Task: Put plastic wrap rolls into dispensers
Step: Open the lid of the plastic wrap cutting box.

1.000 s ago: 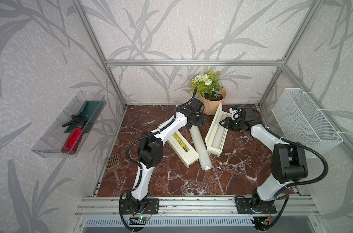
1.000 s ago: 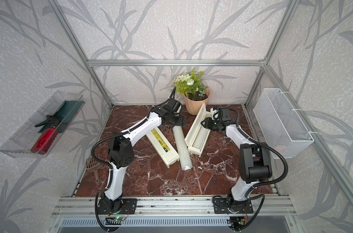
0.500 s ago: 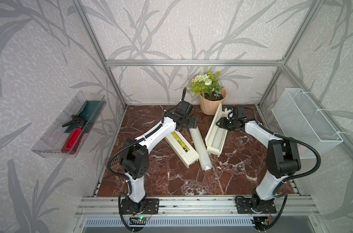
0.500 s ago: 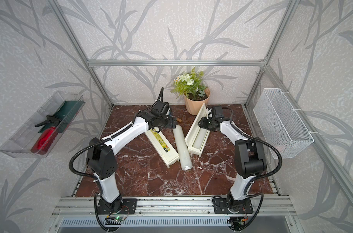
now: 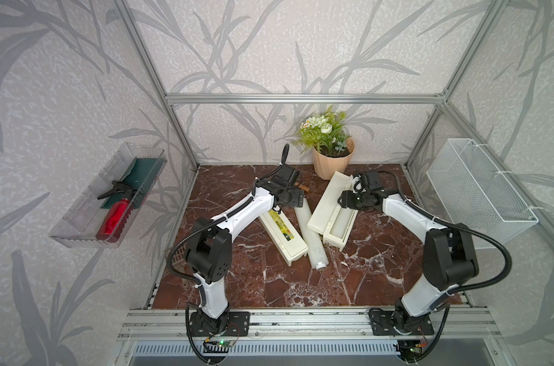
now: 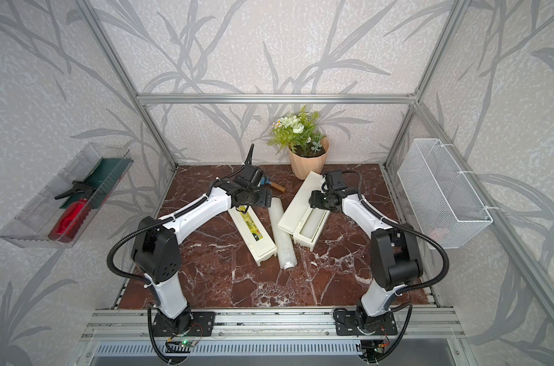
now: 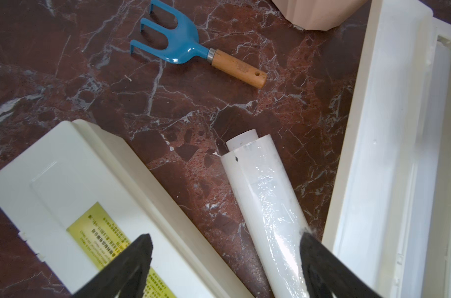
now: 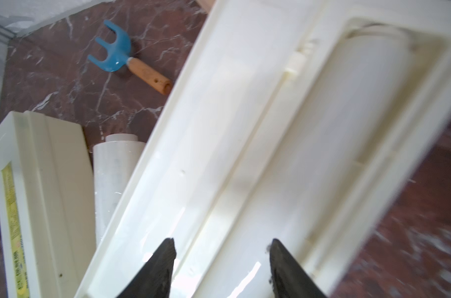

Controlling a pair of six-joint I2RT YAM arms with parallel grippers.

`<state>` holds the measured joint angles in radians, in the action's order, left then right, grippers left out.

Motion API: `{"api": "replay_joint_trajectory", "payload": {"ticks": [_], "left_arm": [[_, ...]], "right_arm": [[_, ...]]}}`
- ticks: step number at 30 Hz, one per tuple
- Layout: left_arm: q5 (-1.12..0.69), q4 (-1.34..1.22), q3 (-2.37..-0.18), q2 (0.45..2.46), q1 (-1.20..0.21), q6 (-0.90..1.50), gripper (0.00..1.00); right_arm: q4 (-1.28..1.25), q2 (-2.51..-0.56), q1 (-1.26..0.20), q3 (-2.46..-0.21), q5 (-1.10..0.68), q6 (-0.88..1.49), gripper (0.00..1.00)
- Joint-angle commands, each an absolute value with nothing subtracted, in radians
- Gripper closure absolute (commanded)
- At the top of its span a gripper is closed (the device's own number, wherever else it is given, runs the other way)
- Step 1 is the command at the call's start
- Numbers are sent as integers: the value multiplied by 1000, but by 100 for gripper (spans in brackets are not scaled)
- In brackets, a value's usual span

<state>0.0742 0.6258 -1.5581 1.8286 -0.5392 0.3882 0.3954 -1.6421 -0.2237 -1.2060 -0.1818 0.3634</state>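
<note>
- Two dispensers lie on the marble floor (image 5: 269, 285). The closed dispenser (image 5: 283, 234), yellow-green label up, sits just left of centre in both top views. The open dispenser (image 5: 324, 209) lies just right of centre, its lid folded back toward the left.
- One roll is done, we judge: the seated roll (image 5: 342, 221) lies along the open dispenser's trough.
- The loose roll (image 5: 310, 240) lies on the floor between the two boxes, just beside the closed one. Its far part is close against the open lid's edge, and we cannot tell whether they touch.
- The left gripper (image 7: 224, 236) hangs over the far ends of the closed dispenser and the loose roll. Its jaws are spread wide and hold nothing.
- The right gripper (image 8: 221, 241) hovers over the open dispenser's lid, and the right wrist view shows its jaws parted with nothing between them.
- We expect the loose roll to be light and stiff along its core. Its film skin looks slick and easily dented, and being round it will roll away if nudged.
- We would take it across its middle, with the jaws square to its length and only a gentle squeeze. The short tube ends offer too little to hold.
- The closed lid must come up first. That hollow box looks light enough to skid on the polished marble, so one arm should steady it.
</note>
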Motion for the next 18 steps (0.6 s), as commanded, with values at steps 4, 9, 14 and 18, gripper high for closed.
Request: {"api": "replay_joint_trajectory", "payload": {"ticks": [4,9,14,18], "left_arm": [[137,668,-1547,1770,-510,371,10],[156,691,-1508,1737,-478,403,9],[155,696,-1446,1690,-443,435,8],[141,692,-1404,1654,-409,458,7]], "right_arm": [[427,-1605,-184,-1123,-94,406,31],[402,-1683,-183,-1135,-109,409,29],[410,-1769,-157,-1171,-111,377,34],[400,-1780,-102,-1159,-149,319,45]]}}
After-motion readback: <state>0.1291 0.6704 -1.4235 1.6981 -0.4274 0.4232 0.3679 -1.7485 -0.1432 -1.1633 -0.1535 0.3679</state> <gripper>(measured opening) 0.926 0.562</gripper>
